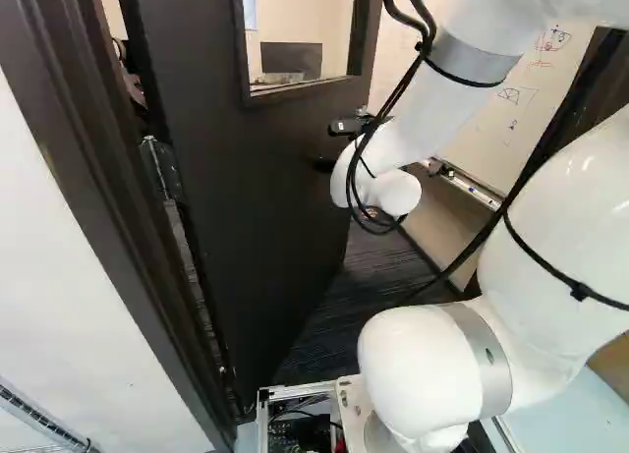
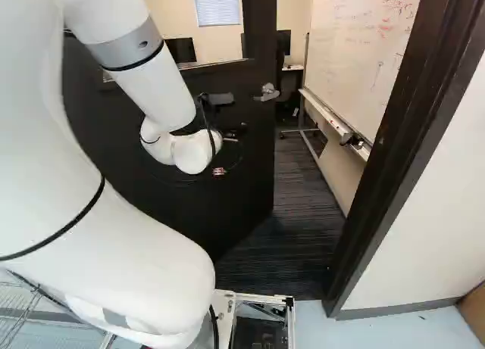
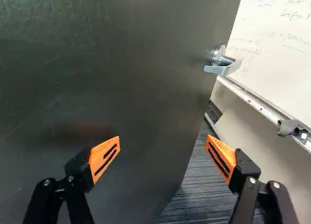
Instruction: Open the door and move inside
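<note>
In the right base view, the gripper (image 2: 235,132) seems to be at the end of the arm, just before the face of the partly open door (image 2: 250,167), though it is small and dark there. The door handle (image 2: 267,92) is above and to the right of it, with carpet (image 2: 307,213) past the door's edge.

In the left base view, the door window (image 1: 300,30) is above the gripper.

In the wrist view, the gripper (image 3: 164,140) is spread wide, gripping nothing; the handle is ahead, off toward the whiteboard (image 3: 272,39) side.
</note>
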Robot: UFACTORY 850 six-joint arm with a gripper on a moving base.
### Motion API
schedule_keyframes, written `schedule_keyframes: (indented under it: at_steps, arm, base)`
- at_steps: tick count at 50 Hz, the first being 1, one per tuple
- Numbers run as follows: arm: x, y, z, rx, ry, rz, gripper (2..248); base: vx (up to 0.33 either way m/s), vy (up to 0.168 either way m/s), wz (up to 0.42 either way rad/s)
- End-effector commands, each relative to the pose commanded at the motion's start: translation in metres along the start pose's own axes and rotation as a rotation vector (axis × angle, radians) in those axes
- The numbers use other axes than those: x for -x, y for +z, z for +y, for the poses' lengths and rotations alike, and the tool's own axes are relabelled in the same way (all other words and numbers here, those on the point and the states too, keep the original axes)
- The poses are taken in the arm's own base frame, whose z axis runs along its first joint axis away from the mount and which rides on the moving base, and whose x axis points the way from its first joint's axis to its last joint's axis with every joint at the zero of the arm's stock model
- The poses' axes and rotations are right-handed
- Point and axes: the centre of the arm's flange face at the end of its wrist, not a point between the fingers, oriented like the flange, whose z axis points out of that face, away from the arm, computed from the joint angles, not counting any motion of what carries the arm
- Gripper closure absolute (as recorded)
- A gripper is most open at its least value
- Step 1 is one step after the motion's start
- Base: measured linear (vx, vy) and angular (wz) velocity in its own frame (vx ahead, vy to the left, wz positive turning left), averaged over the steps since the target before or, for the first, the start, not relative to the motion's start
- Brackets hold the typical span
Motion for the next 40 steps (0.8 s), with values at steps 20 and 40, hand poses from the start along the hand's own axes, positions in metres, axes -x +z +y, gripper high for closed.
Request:
schedule_keyframes:
  at_steps: [20,40]
  arm:
    - [-0.005,0.018,-0.011,-0.037,-0.014,-0.001,3]
    - [-0.012,0.042,-0.024,-0.088,-0.039,0.000,3]
  base:
    - [0.000,0.000,0.000]
    - [0.000,0.000,0.000]
